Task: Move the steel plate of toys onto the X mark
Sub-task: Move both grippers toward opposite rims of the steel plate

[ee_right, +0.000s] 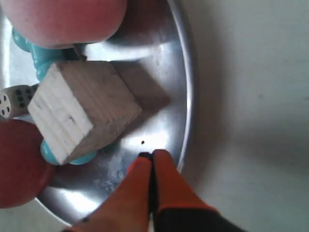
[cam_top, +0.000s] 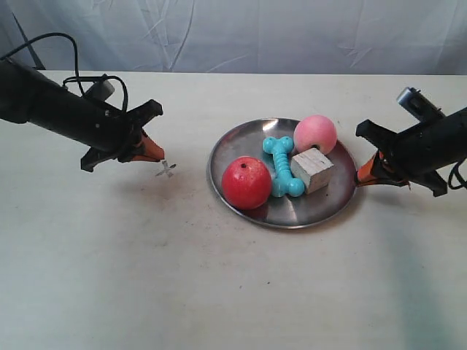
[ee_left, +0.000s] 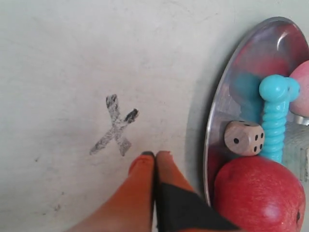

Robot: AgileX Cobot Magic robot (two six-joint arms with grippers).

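From the exterior view, the steel plate (cam_top: pixel 283 213) sits on the pale table (cam_top: pixel 219 292). It holds the red ball (cam_top: pixel 246 182), the turquoise bone (cam_top: pixel 282 166), the wooden cube (cam_top: pixel 312 170) and the pink ball (cam_top: pixel 315 134). The X mark (cam_top: pixel 166 170) lies bare on the table, near the plate's rim but apart from it. The left gripper (cam_top: pixel 156 155), on the arm at the exterior view's left, points its orange tips at the mark. The right gripper (cam_top: pixel 360 179), on the other arm, reaches the plate's opposite rim. This view does not show how either pair of fingers stands.

The left wrist view settles it for the left gripper (ee_left: pixel 155 155): its fingers are pressed together on nothing, just beside the X mark (ee_left: pixel 115 131). It also shows a small die (ee_left: pixel 244 137) with black pips, unseen from outside. The die is tucked on the plate (ee_left: pixel 212 130) between the red ball (ee_left: pixel 258 193) and the bone (ee_left: pixel 275 121).

In the right wrist view, the right gripper (ee_right: pixel 151 155) is likewise clenched and empty. Its tips are over the plate's inner slope (ee_right: pixel 169 96), near the cube (ee_right: pixel 82 108). The die (ee_right: pixel 14 99) peeks out beyond the cube.
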